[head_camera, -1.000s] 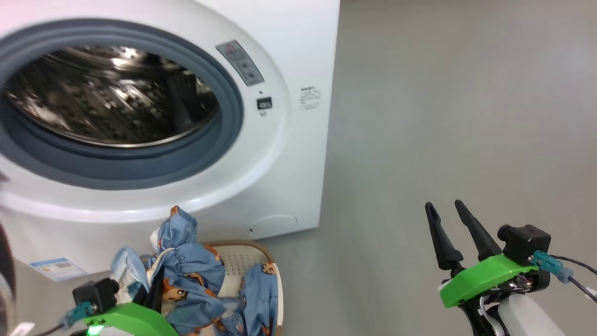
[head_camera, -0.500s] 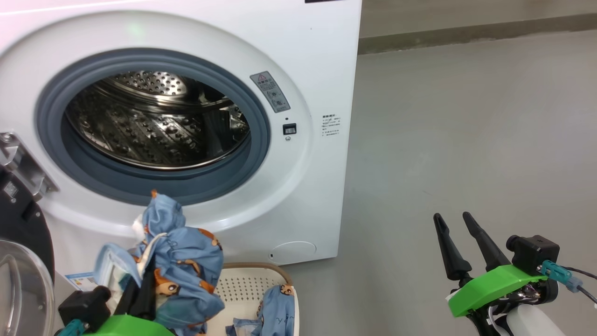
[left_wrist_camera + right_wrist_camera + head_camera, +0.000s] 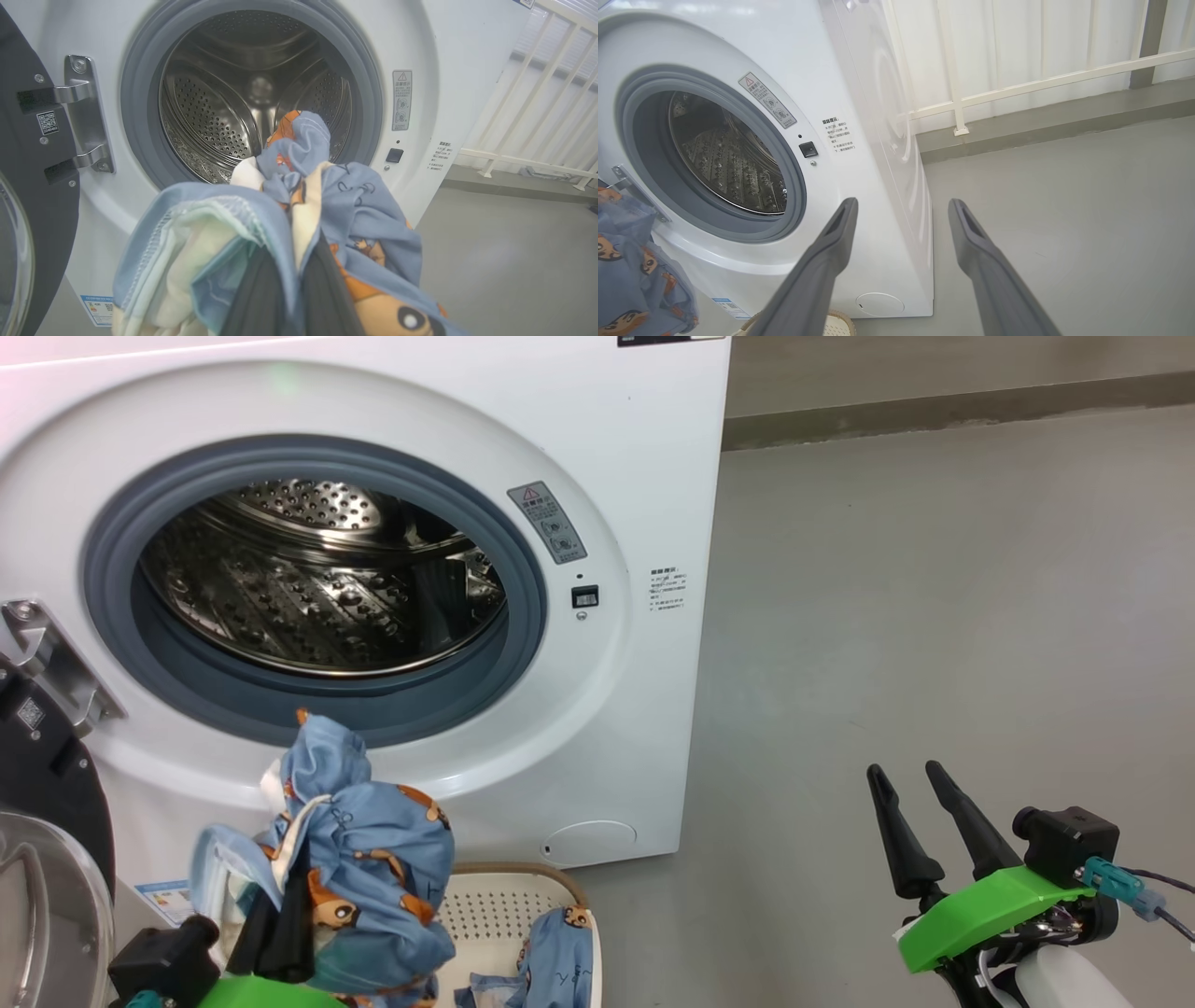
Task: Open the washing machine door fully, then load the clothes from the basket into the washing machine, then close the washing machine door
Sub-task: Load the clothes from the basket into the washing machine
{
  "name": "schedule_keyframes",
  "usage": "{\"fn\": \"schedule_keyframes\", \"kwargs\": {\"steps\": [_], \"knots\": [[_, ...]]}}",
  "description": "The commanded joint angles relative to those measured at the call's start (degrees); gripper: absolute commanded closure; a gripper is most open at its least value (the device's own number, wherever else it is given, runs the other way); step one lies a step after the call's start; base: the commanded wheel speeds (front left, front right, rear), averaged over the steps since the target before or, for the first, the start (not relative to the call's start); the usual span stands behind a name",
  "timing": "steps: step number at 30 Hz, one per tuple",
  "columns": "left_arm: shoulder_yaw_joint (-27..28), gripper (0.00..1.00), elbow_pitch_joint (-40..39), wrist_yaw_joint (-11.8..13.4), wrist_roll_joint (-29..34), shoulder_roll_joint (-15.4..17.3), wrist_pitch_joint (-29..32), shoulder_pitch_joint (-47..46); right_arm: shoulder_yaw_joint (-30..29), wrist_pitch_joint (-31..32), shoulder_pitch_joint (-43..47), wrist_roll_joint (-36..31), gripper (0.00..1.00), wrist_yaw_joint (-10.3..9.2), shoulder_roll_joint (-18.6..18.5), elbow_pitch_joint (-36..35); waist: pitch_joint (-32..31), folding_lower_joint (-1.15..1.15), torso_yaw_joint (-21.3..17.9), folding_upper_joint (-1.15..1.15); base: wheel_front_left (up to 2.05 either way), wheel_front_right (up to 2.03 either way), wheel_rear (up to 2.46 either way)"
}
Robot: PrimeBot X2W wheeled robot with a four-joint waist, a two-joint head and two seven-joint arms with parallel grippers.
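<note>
The white washing machine (image 3: 616, 448) stands in front of me with its steel drum (image 3: 317, 588) exposed. Its black-rimmed washing machine door (image 3: 42, 803) hangs swung open at the far left. My left gripper (image 3: 280, 919) is shut on a bundle of light-blue bear-print clothes (image 3: 373, 859), held above the cream basket (image 3: 509, 901), below the drum opening. In the left wrist view the clothes (image 3: 359, 210) drape over the dark fingers (image 3: 327, 289) in front of the drum (image 3: 219, 102). Another blue piece (image 3: 555, 952) lies in the basket. My right gripper (image 3: 904, 770) is open and empty, over the floor to the right.
Bare grey floor (image 3: 934, 616) spreads to the right of the machine, ending at a low kerb (image 3: 934, 406). A white railing (image 3: 1017, 88) runs behind it. The door's metal hinge (image 3: 86, 112) sits left of the opening. A blue label (image 3: 163, 901) is low on the machine's front.
The head camera has tilted up, bringing the door and hinge into view. My left gripper has raised the clothes bundle out of the basket, leaving one piece there. The right arm has not moved.
</note>
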Motion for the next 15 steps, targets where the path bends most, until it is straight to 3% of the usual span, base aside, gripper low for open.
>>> {"fn": "schedule_keyframes", "kwargs": {"steps": [1, 15], "knots": [[2.29, 1.0, -1.83, 0.39, 0.91, 1.83, -0.19, -1.41, 0.96, -0.29, 0.04, -0.39, 0.0, 0.32, -0.66, -1.5, 0.02, 0.0, -0.04, 0.0, 0.0, 0.0, 0.0], [1.56, 1.0, -1.89, 0.36, 1.89, 3.01, 0.35, -3.15, 1.06, 0.3, -0.32, -0.94, 0.0, 0.32, -0.79, -2.01, 0.98, 0.0, -1.11, 0.0, 0.0, 0.0, 0.0]]}}
